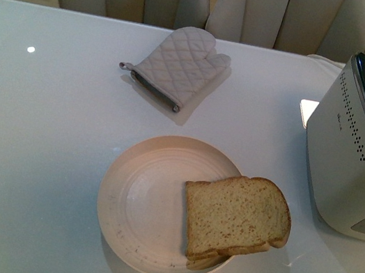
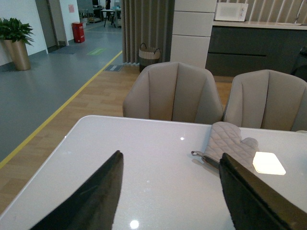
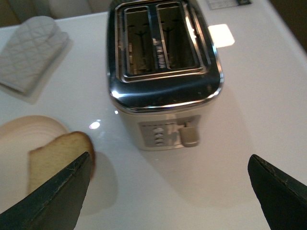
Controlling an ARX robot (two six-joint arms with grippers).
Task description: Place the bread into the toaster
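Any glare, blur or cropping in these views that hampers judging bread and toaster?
Front view: even light, soft shadows beside the oven mitt and plate, small glare spots on the table, toaster cut off at the frame edge. Left wrist view: sharp, bright reflections on the table. Right wrist view: slightly soft, glare on the toaster's chrome top, bread only partly in view.

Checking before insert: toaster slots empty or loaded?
Empty. Right wrist view shows both slots of the toaster bare inside; bread lies on the plate.
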